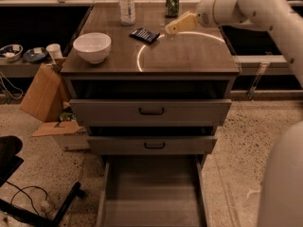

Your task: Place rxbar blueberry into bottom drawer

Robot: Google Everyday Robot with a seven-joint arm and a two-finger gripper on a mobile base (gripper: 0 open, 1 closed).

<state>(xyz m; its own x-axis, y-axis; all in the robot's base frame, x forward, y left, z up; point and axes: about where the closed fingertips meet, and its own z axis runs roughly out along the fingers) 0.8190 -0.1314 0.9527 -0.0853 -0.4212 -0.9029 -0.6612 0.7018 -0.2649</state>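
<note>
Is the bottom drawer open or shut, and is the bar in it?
Open: the bottom drawer is pulled out, its floor bare. The rxbar blueberry lies on the cabinet top, the gripper hovering beside it.

arm [255, 8]: white, reaches in from right | tool [176, 26]: upper centre, pointing left, slightly down

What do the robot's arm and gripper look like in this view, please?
The arm is smooth white, built of thick rounded segments, with no cables visible. The gripper, over the cabinet top just right of the rxbar blueberry, is a pale yellowish tapered piece.
</note>
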